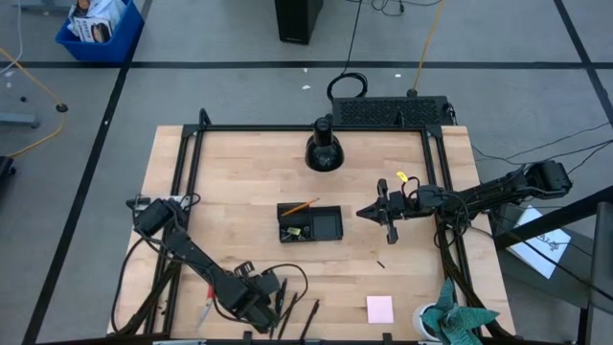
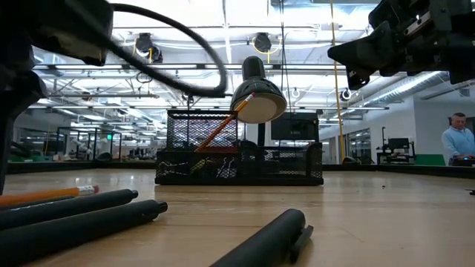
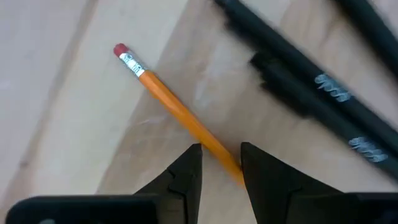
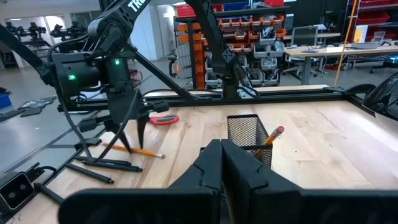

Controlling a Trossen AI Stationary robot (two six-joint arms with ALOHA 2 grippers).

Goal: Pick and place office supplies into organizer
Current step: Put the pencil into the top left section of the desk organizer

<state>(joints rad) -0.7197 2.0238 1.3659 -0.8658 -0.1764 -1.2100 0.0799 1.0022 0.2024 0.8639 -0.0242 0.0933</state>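
A: What sits in the organizer at this point?

B: One pencil leans out of its mesh cup. A few small items lie in the left compartment, a yellow piece among them; the clips are too small to count.

A: And outside it?

B: Most of the supplies. The pink pad lies near the front edge, well apart from the organizer. The red scissors, several pens and a second pencil lie at the front left corner. A small dark bit lies loose on the table; what it is cannot be told.

A: Left gripper?

B: Down over the second pencil, fingers apart, one on each side of the shaft. Not closed on it.

A: Right gripper?

B: Fingers together, holding nothing, hovering to the right of the organizer.

A: Estimate?

B: Early. Probably only a few items placed; the pencil pick is the step in hand.
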